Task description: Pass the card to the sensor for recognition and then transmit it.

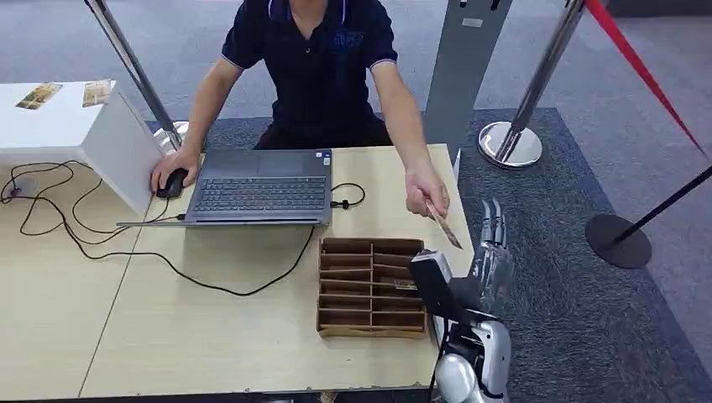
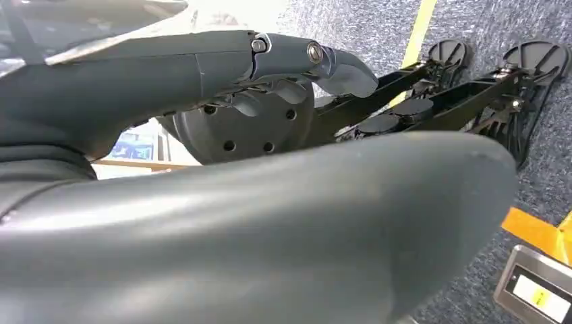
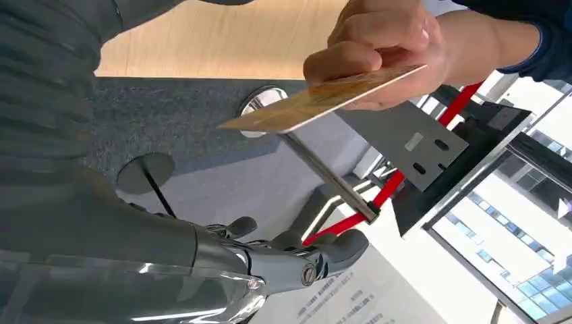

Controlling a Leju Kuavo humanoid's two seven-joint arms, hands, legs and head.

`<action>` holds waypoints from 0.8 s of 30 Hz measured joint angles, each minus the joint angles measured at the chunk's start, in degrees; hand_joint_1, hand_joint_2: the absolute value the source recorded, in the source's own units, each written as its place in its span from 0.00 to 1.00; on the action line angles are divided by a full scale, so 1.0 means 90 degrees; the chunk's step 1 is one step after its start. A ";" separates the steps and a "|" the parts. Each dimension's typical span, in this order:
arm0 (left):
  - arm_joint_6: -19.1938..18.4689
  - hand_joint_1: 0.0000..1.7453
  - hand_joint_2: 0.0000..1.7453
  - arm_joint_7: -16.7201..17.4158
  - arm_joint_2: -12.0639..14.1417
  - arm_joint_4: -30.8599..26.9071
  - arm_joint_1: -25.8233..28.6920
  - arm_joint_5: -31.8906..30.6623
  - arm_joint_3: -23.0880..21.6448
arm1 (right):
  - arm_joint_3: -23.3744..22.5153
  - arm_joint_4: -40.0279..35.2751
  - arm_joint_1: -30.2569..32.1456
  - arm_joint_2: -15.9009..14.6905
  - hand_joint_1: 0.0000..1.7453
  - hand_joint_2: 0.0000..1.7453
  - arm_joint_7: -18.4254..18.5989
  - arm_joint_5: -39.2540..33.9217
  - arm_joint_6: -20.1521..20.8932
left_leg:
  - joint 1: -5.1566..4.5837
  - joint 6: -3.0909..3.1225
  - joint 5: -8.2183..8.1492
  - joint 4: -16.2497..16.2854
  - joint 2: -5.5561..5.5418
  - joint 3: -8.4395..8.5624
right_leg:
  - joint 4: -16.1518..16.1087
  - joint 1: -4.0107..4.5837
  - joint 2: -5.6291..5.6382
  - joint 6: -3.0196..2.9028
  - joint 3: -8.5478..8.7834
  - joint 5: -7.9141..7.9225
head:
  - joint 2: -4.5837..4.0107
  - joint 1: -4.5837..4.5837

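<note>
Barely started, by the looks of it: the card (image 3: 324, 101) sits pinched in the person's hand (image 3: 378, 47), held out just beside the right hand (image 1: 491, 252), whose fingers are spread and empty. Taking it, scanning and passing it on all remain. Left hand (image 2: 270, 61) holds nothing.

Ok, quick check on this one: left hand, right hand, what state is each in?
Left hand: holds nothing; open.
Right hand: open, fingers extended, empty; the person's hand holds the card.

You see a laptop (image 1: 260, 186) open on the wooden table (image 1: 210, 336), a black mouse (image 1: 172, 182) just beside it. A compartmented cardboard box (image 1: 369, 287) sits nearer.
</note>
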 joint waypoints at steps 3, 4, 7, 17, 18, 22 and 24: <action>0.0000 0.00 0.00 -0.0005 0.0000 0.0000 -0.0003 0.0002 -0.0002 | -0.0002 0.0000 0.0000 0.0000 1.00 1.00 -0.0022 -0.0017 0.0000 | 0.0000 0.0000 0.0000 0.0000 0.0000 0.0000 | 0.0000 0.0000 0.0000 0.0000 0.0000 0.0000 | 0.0000 0.0000; 0.0000 0.00 0.00 -0.0015 0.0000 0.0000 -0.0004 0.0002 -0.0002 | -0.0002 0.0000 0.0000 -0.0002 1.00 1.00 -0.0061 -0.0044 0.0000 | 0.0000 0.0000 0.0000 0.0000 0.0000 0.0000 | 0.0000 0.0000 0.0000 0.0000 0.0000 0.0000 | 0.0000 0.0000; 0.0000 0.00 0.00 -0.0019 0.0007 0.0000 -0.0002 0.0002 -0.0002 | -0.0002 0.0000 0.0000 0.0000 1.00 1.00 -0.0111 -0.0066 0.0000 | 0.0000 0.0000 0.0000 0.0000 0.0000 0.0000 | 0.0000 0.0000 0.0000 0.0000 0.0000 0.0000 | 0.0000 0.0000; 0.0000 0.00 0.00 -0.0034 0.0027 0.0000 0.0000 0.0002 -0.0002 | -0.0044 -0.0007 -0.0001 0.0024 1.00 1.00 -0.0206 -0.0080 -0.0010 | 0.0000 0.0000 0.0000 0.0000 0.0001 0.0000 | 0.0000 0.0000 0.0000 0.0000 0.0001 0.0000 | 0.0000 0.0000; 0.0000 0.00 0.00 -0.0034 0.0027 0.0000 -0.0002 0.0002 -0.0002 | -0.0049 -0.0007 -0.0001 0.0024 1.00 1.00 -0.0206 -0.0083 -0.0010 | 0.0000 0.0000 0.0000 0.0000 0.0001 0.0001 | 0.0000 0.0000 0.0000 0.0000 0.0000 0.0000 | 0.0000 0.0000; 0.0000 0.00 0.00 -0.0032 0.0029 0.0002 0.0001 0.0002 -0.0002 | -0.0061 -0.0007 0.0003 0.0024 1.00 1.00 -0.0206 -0.0085 -0.0010 | 0.0000 0.0000 0.0000 0.0000 0.0001 0.0001 | 0.0000 0.0000 0.0000 0.0000 0.0000 0.0000 | 0.0000 0.0000; 0.0000 0.00 0.00 -0.0029 0.0029 0.0002 0.0003 0.0002 -0.0005 | -0.0068 -0.0007 0.0004 0.0024 1.00 1.00 -0.0206 -0.0087 -0.0010 | 0.0000 0.0000 0.0000 0.0000 0.0000 0.0001 | 0.0000 0.0000 0.0000 0.0000 0.0000 0.0000 | 0.0000 0.0000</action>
